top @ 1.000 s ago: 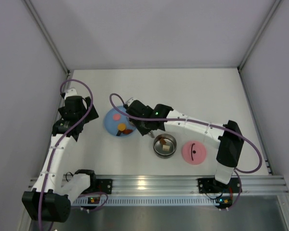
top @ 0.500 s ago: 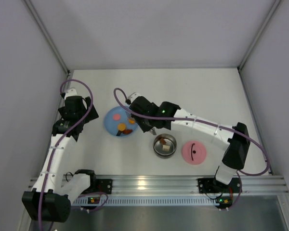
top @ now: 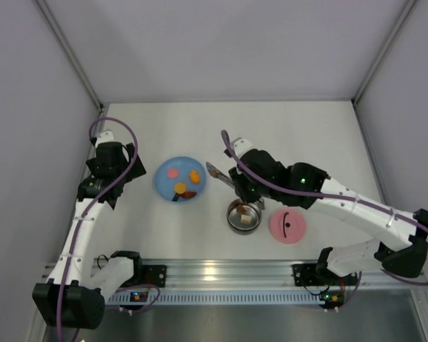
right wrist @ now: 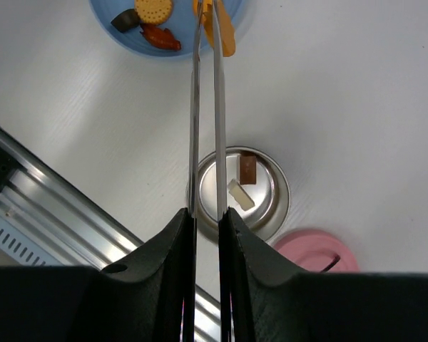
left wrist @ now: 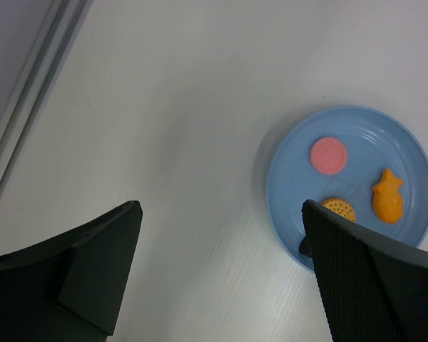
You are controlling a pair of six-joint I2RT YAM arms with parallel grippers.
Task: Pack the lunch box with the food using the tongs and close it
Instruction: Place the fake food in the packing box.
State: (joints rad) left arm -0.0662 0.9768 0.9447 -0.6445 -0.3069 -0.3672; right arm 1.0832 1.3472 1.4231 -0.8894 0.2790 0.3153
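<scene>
My right gripper (right wrist: pixel 205 212) is shut on the silvery tongs (right wrist: pixel 204 107), squeezing their arms nearly parallel. In the top view the tongs (top: pixel 220 175) slant up-left from the right gripper (top: pixel 245 191). Their tips are just right of the blue plate (top: pixel 164 182) and hold an orange-brown piece of food. The steel lunch box (top: pixel 233 222) stands directly below the gripper and holds a brown piece (right wrist: pixel 248 169) and a white piece (right wrist: pixel 240 194). Its pink lid (top: pixel 287 225) lies to its right. The plate carries a pink piece (left wrist: pixel 328 154), an orange fish (left wrist: pixel 387 194), a cookie (left wrist: pixel 337 208) and dark pieces (right wrist: pixel 125 19). My left gripper (left wrist: pixel 221 206) is open over bare table, left of the plate.
The aluminium rail (top: pixel 228 274) runs along the near edge, close below the lunch box and lid. White walls enclose the table on the left, back and right. The right arm's purple cable (top: pixel 232 146) loops above the gripper.
My right arm has swung to the right, drawing the tongs off the plate to above the lunch box and uncovering the orange fish. The left arm has not moved.
</scene>
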